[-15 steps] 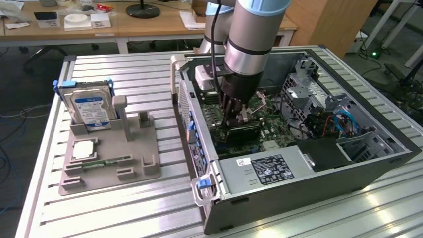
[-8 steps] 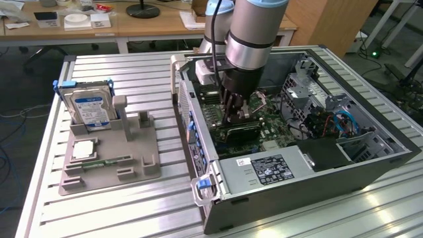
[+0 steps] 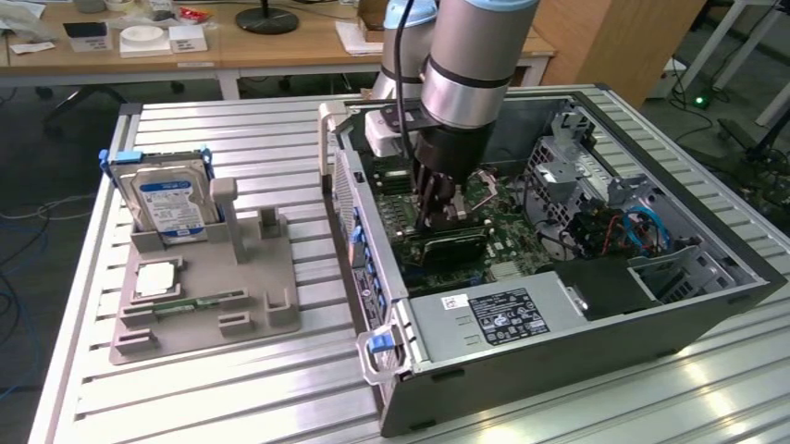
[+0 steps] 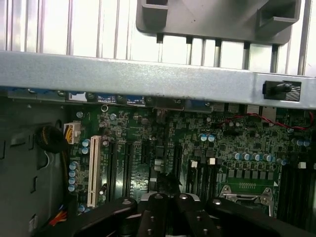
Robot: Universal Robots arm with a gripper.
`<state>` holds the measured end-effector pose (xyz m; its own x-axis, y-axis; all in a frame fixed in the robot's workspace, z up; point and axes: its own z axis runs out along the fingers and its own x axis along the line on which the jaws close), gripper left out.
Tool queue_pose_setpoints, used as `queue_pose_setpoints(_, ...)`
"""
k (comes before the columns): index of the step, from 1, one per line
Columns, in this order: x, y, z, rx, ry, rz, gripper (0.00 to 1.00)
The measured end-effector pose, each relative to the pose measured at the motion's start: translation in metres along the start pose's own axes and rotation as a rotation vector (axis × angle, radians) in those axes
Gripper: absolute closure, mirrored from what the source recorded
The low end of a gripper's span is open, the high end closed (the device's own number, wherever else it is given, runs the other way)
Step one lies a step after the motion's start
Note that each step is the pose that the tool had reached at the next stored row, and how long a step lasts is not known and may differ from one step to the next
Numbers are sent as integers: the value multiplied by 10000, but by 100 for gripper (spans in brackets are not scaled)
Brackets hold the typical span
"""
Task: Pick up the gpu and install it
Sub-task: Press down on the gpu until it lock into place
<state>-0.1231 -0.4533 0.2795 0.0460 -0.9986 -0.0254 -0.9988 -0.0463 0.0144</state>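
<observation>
1. Robot arm (image 3: pixel 475 65) comes down from top centre of the exterior view into an open computer case (image 3: pixel 691 305) lying on its side on a slatted metal table (image 3: pixel 222 388).
2. Gripper (image 3: pixel 442 217) sits low inside the case, centre of frame, right over the green motherboard (image 3: pixel 494 245).
3. Fingers are together, clamped on the gpu (image 3: pixel 447 248); the dark card hangs just under the fingertips, long edge down, at or just above the board. Can't tell if it is seated in a slot.
4. Wrist view: black gripper fingers (image 4: pixel 158 217) closed at bottom centre; motherboard behind with expansion slots, one white slot (image 4: pixel 93 170) at centre left.
5. Power supply (image 3: pixel 500 319) with a black label lies in the case's lower part, below the gripper.
6. Grey parts tray (image 3: pixel 247 319) at exterior view's left, well apart from the case.
7. Hard drive (image 3: pixel 170 203) with a blue-white label stands upright at the tray's upper left.
8. Memory stick (image 3: pixel 203 303) lies flat near the tray's lower middle.
9. Wooden desks (image 3: pixel 222 51) with clutter across the top of the frame.
</observation>
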Motion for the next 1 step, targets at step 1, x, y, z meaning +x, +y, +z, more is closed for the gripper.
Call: queue_pose_setpoints(1, 0, 0, 0, 0, 0, 0, 89)
